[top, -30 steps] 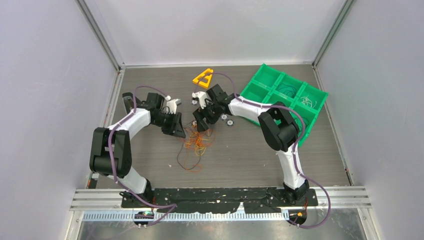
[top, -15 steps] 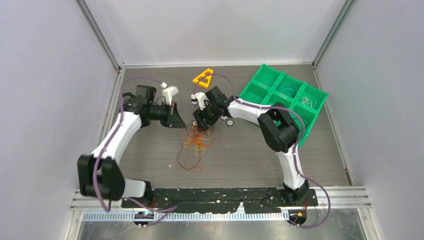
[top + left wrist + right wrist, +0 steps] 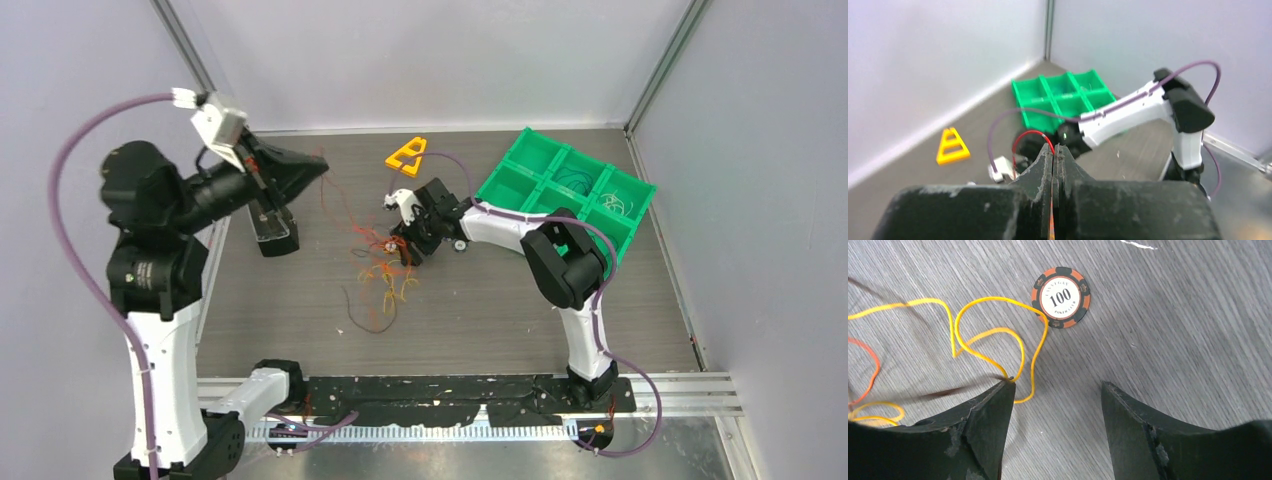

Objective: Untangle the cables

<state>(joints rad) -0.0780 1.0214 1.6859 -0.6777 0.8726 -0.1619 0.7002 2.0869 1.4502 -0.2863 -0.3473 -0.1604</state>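
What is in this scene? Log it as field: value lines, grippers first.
left gripper: high up, shut on red cable
right gripper: open, low over table, yellow cable beside one finger
cables: loose tangle on table, red strand runs up to left gripper
poker chip: marked 100, flat on table
green tray: far right, compartmented
yellow triangle: far centre

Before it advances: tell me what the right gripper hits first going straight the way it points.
Probably the bare table between its open fingers; the right gripper points down at it. The yellow cable loop lies at one fingertip and the poker chip lies farther ahead, though depth is unclear.
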